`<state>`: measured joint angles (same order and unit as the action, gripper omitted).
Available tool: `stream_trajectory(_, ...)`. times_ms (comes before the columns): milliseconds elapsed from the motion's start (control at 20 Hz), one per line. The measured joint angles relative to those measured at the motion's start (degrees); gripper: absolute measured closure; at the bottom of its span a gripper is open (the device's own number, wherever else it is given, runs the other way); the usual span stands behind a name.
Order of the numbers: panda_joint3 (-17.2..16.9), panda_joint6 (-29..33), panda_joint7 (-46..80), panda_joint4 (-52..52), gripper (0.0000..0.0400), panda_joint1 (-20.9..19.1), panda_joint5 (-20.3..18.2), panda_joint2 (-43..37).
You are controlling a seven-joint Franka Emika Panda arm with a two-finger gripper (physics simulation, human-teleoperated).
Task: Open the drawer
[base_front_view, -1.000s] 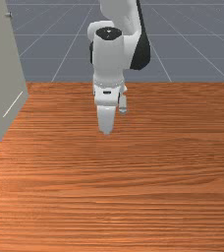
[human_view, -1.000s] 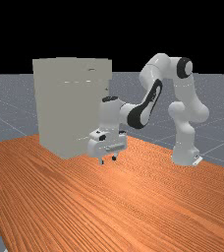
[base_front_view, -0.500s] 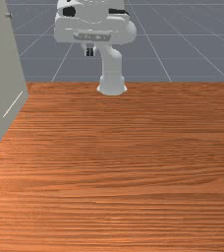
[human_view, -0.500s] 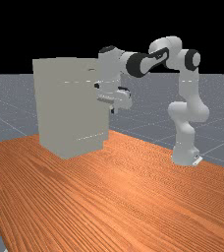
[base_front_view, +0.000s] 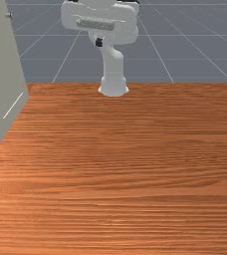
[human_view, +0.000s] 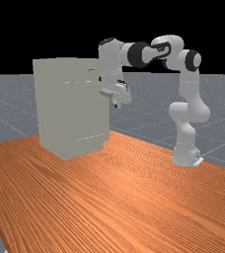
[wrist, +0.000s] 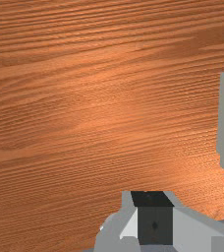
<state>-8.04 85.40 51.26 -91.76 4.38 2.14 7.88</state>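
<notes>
No legible text, labels, brands, numbers or signs in the front, far or wrist views.

Soft glare on the table (human_view: 127,180), dim even light across the cabinet (human_view: 67,111), far view's backdrop (human_view: 109,24) black
</notes>
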Motion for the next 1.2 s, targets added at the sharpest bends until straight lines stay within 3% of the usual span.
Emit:
stream_trajectory(300, -3.34, -1.11, -5.13, 12.28, 0.0400, -2.82, 1.73, -4.84)
stream_trajectory(350, -4.38, -1.80, -5.79, 15.28, 0.0243, -3.94, 1.74, -4.56)
stream_trajectory(400, -5.43, -2.47, -6.22, 18.18, 0.0148, -5.13, 1.71, -4.06)
stream_trajectory(450, -6.52, -3.23, -6.57, 21.07, 0.0090, -6.32, 2.24, -3.13)
stream_trajectory(550, -8.26, -5.05, -7.20, 27.73, 0.0033, -8.48, 3.65, -0.78)
stream_trajectory(850, -11.83, -7.25, -9.76, 42.88, 0.0002, -13.76, 4.64, 6.68)
stream_trajectory(1200, -13.92, -3.50, -9.66, 44.96, 0.0000, -17.16, 5.71, 12.08)
